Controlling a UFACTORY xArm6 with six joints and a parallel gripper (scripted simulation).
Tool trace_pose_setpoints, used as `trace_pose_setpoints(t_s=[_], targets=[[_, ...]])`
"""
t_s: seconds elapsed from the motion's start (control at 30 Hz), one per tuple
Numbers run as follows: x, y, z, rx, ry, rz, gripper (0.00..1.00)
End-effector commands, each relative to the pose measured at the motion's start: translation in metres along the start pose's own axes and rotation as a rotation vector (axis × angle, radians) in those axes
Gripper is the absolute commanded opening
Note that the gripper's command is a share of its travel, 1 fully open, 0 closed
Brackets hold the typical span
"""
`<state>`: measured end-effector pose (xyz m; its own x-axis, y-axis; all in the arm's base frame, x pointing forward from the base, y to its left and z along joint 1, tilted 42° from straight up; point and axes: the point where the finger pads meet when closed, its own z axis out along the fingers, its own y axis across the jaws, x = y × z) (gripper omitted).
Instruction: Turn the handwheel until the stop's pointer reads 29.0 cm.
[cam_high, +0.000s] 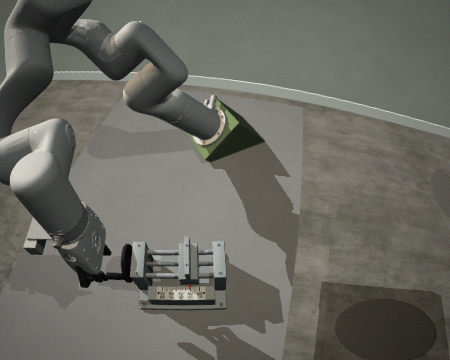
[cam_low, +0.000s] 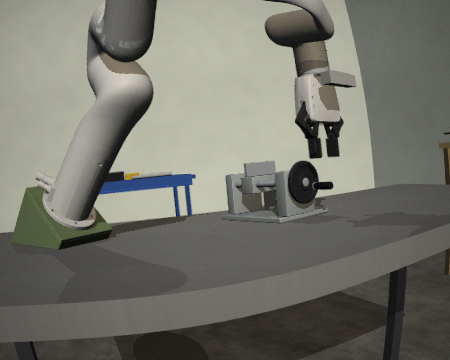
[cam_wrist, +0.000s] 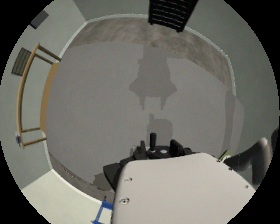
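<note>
The gripper's black fingers stand apart at the lower left of the view. Just right of them, a black crank handle leads to the handwheel, seen nearly edge-on. Farther right of the fingers, metal guide rods run between a near end block and a far end block, carrying an upright stop. Below the rods lies a pale scale with a red pointer, its figures too small to read. Up and right of the fingers, well apart, sits the arm's green wedge base.
</note>
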<state>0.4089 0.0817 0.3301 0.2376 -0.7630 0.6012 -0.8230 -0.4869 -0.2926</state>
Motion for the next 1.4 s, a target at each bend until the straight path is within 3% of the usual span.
trace_pose_setpoints(t_s=[0.0,1.0,1.13,1.37], targets=[[0.0,0.0,-0.027,-0.004,0.006,0.001,0.57],[-0.005,0.0,-0.033,-0.004,0.006,0.001,0.57],[-0.031,0.001,-0.033,-0.004,0.006,0.001,0.57],[-0.111,0.002,-0.032,-0.004,0.006,0.001,0.57]])
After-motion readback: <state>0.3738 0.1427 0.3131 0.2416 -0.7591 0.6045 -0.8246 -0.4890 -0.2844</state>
